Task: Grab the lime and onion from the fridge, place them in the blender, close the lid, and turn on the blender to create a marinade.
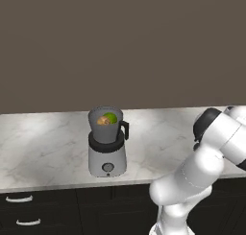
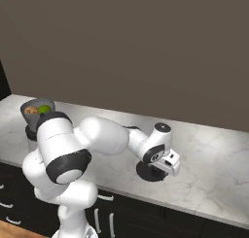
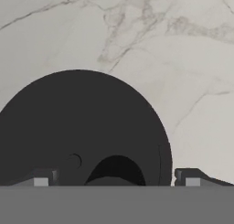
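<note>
From the left base view, the blender (image 1: 107,145) stands on the marble counter (image 1: 43,147), its dark jar uncovered, with the lime (image 1: 110,117) and the onion (image 1: 102,120) lying side by side inside it, touching. The round knob on its light grey base faces the camera. The white arm bends up and off toward the right edge, so the blender sits well away from where the hand works. Dark cabinet fronts with pale handles run below the counter edge.

From the right base view, the arm reaches out over the counter and the hand points down at the lid (image 2: 151,173), a flat black disc lying on the marble directly beneath it. The gripper (image 2: 158,174) is hidden behind the hand's own body here, so whether it touches the lid cannot be told. The blender (image 2: 36,116) stands far off to the side of the hand, at the other end of the counter, with the lime (image 2: 44,109) and onion (image 2: 31,110) showing in its open mouth.

From the hand view, the lid (image 3: 82,127) lies right below the gripper (image 3: 116,182). The two fingertips (image 3: 191,179) stand wide apart, one over the disc and one just past its rim, with the lid's small knob rising between them. They clamp nothing.
</note>
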Available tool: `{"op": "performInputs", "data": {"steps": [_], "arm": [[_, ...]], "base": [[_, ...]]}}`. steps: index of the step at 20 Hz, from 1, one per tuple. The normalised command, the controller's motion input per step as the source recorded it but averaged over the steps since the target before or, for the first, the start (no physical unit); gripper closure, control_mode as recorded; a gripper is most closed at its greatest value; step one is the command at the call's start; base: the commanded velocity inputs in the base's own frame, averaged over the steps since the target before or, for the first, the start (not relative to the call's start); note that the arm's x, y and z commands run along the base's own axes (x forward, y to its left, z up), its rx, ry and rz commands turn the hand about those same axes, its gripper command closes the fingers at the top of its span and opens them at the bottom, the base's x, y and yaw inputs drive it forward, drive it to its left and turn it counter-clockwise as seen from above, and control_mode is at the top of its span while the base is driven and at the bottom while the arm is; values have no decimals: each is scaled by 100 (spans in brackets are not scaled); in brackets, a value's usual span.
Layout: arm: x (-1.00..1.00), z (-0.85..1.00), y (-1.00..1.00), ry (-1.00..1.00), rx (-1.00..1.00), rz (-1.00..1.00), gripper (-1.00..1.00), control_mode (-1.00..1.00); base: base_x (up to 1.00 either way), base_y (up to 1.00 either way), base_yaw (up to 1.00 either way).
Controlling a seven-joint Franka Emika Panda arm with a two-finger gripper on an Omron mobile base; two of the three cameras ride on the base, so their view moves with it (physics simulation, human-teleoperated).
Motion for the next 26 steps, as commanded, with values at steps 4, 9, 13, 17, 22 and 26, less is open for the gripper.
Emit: {"op": "performInputs", "data": {"steps": [4,9,13,17,22,26], "arm": [[-4,-5,0,0,0,-4,-100,-100],[-6,-2,0,0,0,-4,-100,-100],[-5,0,3,0,0,-4,-100,-100],[-2,-3,14,0,0,-4,100,-100],[0,1,19,0,0,-3,100,-100],[-20,67,11,-5,0,-2,100,-100]], "base": [[0,0,0],[0,0,0],[0,0,0],[0,0,0],[0,0,0],[0,0,0]]}}
